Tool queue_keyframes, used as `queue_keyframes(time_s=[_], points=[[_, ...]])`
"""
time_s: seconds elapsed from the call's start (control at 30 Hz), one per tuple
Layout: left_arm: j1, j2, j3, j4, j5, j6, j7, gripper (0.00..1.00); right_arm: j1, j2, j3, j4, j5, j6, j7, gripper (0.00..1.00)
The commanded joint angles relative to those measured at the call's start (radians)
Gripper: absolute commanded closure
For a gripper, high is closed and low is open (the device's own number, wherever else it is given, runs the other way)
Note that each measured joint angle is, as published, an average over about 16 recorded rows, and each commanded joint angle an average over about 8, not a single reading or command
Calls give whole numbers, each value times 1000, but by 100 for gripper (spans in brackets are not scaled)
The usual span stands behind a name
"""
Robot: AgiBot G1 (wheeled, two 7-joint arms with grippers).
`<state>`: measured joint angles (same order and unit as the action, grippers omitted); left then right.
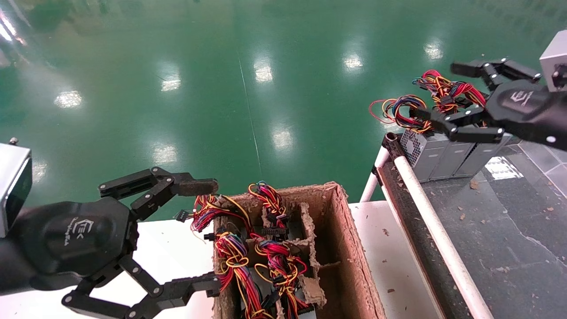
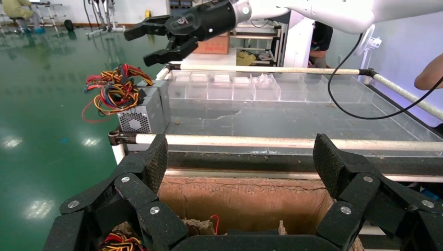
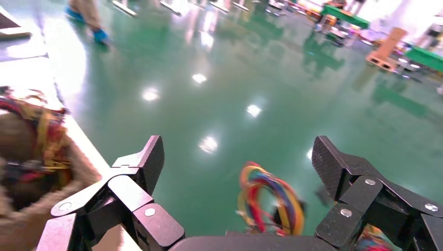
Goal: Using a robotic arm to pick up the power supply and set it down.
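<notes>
The robotic arm is my right one, and its gripper (image 1: pixel 443 93) hangs open at the far right with nothing between its fingers. It sits just above a row of grey boxes standing on the belt's far left corner. The power supply (image 1: pixel 449 157) is in that row, with its red and yellow wire bundle (image 1: pixel 449 91) rising between the open fingers. Beside it stands the grille-faced box (image 1: pixel 414 148) with blue-orange loops (image 1: pixel 398 110). From the left wrist view, that gripper (image 2: pixel 167 34) hovers over the row (image 2: pixel 143 112). The right wrist view has its open fingers (image 3: pixel 149 159) above a blurred wire loop (image 3: pixel 271 201).
My left gripper (image 1: pixel 203 235) is open over a worn cardboard box (image 1: pixel 350 248) packed with more wired units. A white pipe rail (image 1: pixel 425 204) edges the dark belt (image 1: pixel 500 230). Clear bins (image 2: pixel 235 86) line the belt's far side. Green floor lies beyond.
</notes>
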<state>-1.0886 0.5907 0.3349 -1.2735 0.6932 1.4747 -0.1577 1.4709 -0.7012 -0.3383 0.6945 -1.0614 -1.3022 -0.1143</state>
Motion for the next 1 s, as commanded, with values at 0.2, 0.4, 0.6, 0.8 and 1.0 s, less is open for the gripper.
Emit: queue_keyframes(time_s=[0.2, 0.4, 0.6, 0.8, 1.0], points=[[0, 0, 0, 0, 0, 0, 0, 0, -89, 20, 13, 132, 74, -43, 68, 0], [0, 0, 0, 0, 0, 0, 0, 0, -165, 37, 24, 245, 138, -80, 126, 0], [0, 0, 0, 0, 0, 0, 0, 0, -241, 55, 36, 358, 201, -118, 184, 0], [0, 0, 1, 0, 0, 0, 0, 0, -317, 72, 47, 472, 265, -155, 242, 0], [0, 0, 1, 0, 0, 0, 0, 0, -386, 88, 57, 574, 322, -188, 294, 0]])
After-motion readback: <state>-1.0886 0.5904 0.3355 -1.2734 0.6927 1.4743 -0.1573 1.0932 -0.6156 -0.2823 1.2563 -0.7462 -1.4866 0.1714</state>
